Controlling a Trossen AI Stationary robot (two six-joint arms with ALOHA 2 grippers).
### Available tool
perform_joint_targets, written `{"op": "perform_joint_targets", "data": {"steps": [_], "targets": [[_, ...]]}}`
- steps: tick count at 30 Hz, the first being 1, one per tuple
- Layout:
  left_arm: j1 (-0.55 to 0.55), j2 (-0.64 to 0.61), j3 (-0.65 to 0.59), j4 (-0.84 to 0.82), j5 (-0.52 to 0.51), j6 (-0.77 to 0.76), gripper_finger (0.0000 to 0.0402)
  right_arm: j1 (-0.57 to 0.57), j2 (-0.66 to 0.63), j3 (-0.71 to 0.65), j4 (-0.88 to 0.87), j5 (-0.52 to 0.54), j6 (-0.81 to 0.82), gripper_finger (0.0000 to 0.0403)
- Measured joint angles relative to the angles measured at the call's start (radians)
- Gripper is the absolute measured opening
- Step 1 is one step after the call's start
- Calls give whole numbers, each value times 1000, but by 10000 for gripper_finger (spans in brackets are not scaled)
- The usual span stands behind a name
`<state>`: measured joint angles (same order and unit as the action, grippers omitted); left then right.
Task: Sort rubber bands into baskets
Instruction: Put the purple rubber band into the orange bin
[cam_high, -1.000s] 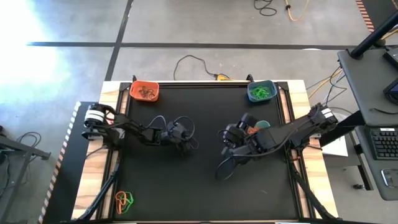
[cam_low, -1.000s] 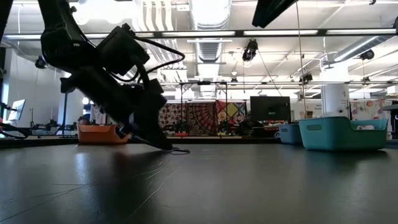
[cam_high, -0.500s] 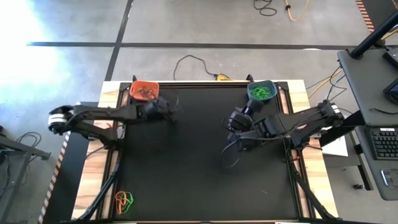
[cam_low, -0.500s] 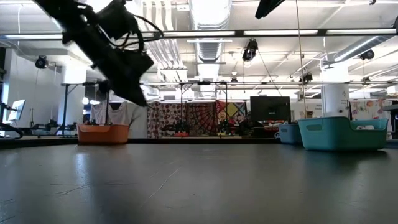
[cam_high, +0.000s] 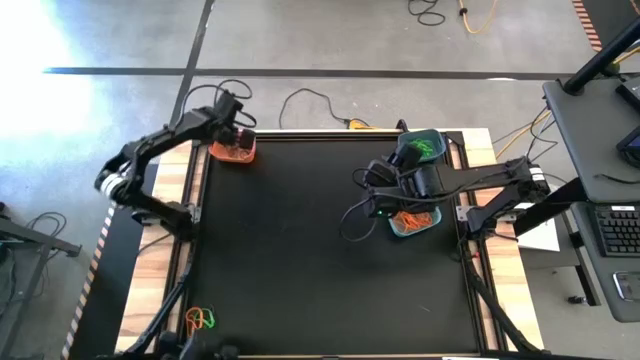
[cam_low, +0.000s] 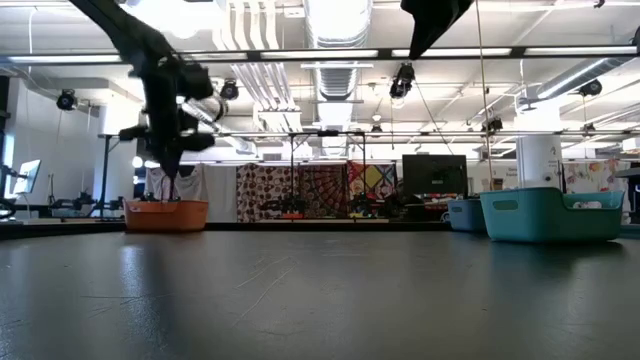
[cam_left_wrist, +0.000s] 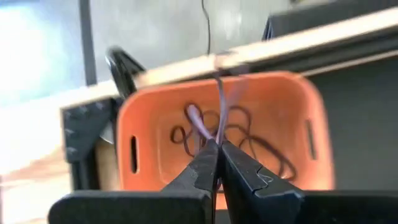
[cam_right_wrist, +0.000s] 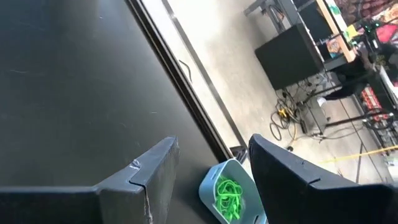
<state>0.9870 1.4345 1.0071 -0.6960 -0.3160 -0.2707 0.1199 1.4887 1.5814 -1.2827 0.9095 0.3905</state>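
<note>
Left gripper (cam_left_wrist: 216, 146), over the orange basket (cam_left_wrist: 149, 112), pinches a blurred dark band (cam_left_wrist: 221, 106).

The left claw (cam_high: 236, 133) was low in the middle of the surface a second ago. Now it has gone up and over to the orange basket (cam_high: 232, 151) at the far corner, pinching a dark rubber band (cam_left_wrist: 219, 109) above it. The right arm has swung back, so the teal basket (cam_high: 414, 220) with orange bands shows.

My black bench (cam_high: 300, 250) with wooden edges, grey floor (cam_high: 330, 40) with dark tape lines, yellow cable (cam_high: 478, 15), dark monitor (cam_low: 434, 173) beyond.
</note>
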Motion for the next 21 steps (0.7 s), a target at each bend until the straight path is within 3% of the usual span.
{"op": "perform_joint_targets", "data": {"steps": [4, 11, 16, 21], "targets": [[52, 112, -3, 6, 72, 2, 0, -44, -1, 0, 0, 0, -19, 189], [51, 269, -6, 23, 74, -19, 0, -122, -3, 0, 0, -1, -51, 189], [46, 275, 17, 43, 48, -21, 11, -146, -4, 0, 0, -20, -53, 189], [48, 264, 26, 23, 46, -7, 58, -147, -4, 0, -1, -31, -58, 189]]}}
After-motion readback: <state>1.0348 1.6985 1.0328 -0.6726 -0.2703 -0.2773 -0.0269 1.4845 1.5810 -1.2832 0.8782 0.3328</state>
